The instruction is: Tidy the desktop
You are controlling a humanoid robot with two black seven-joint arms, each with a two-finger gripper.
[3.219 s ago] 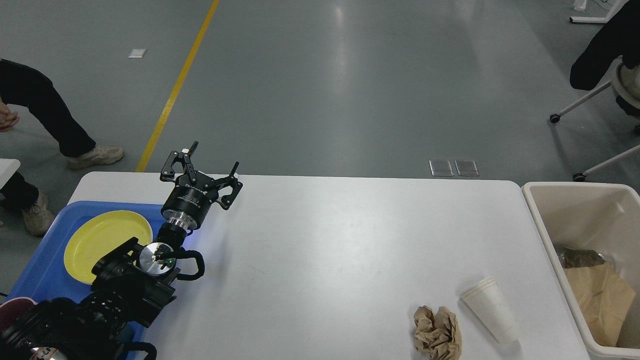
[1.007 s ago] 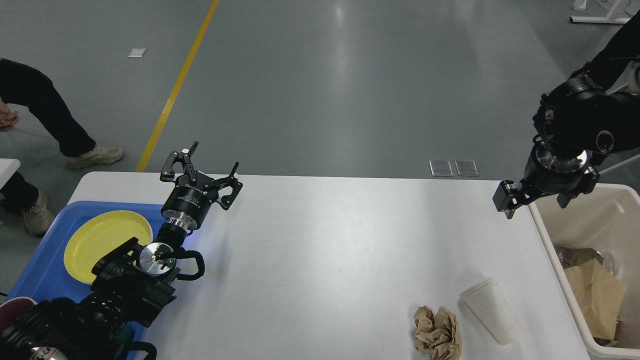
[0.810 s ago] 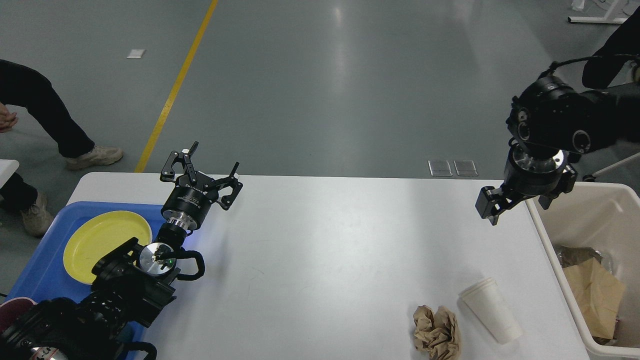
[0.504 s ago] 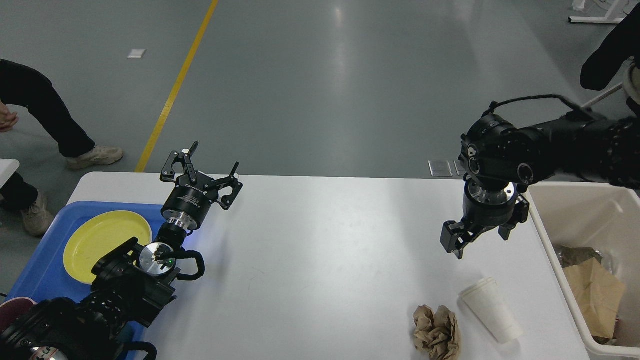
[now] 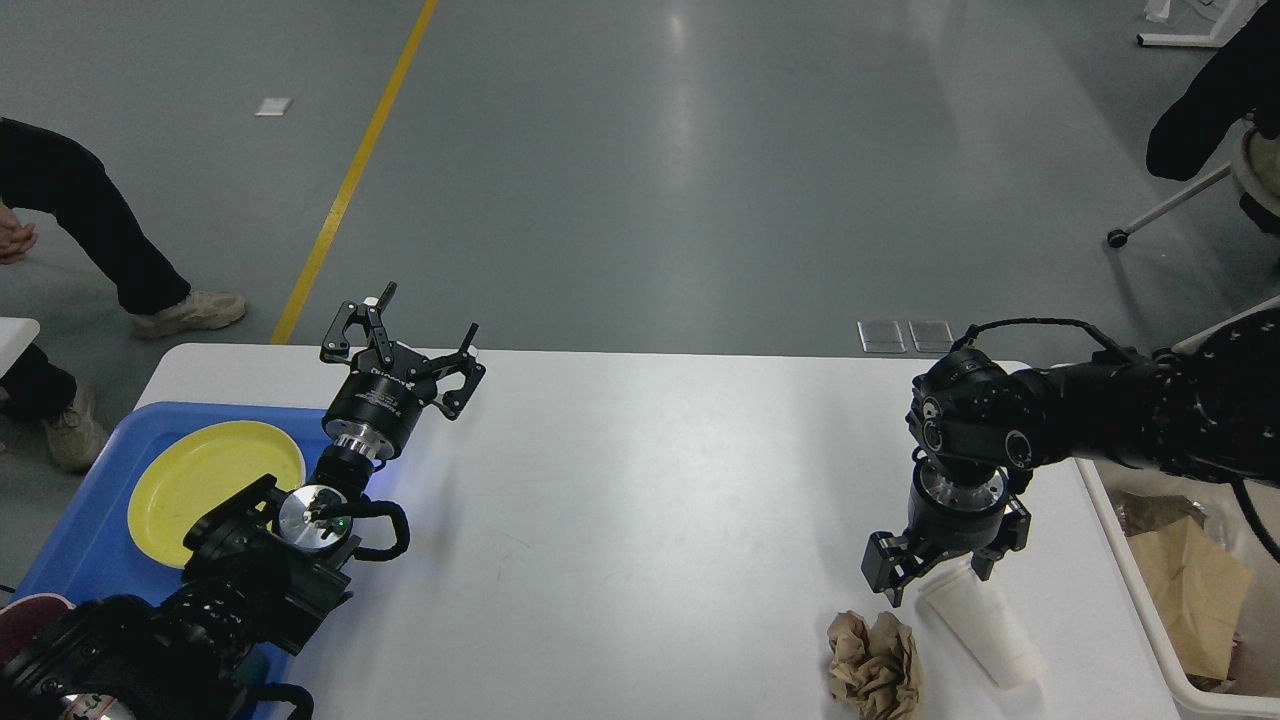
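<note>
Both grippers were spread open: the right gripper [image 5: 938, 572] was poised over a smooth white paper cup [image 5: 980, 628] lying beside crumpled brown paper [image 5: 874, 664] on the glossy desktop [image 5: 640, 500]; the left gripper [image 5: 405, 340] was held empty.

A robotics test floor in an industrial hall: a wide grey sealed concrete floor [image 5: 640, 150] with a yellow painted lane line [image 5: 355, 170] running along it. A white desk [image 5: 640, 480] stands alone on the open floor, with a cream bin [image 5: 1130, 560] at its right end. At far right is a wheeled chair [image 5: 1180, 200]; at left, a bystander's legs and sneakers [image 5: 190, 310] are visible.
</note>
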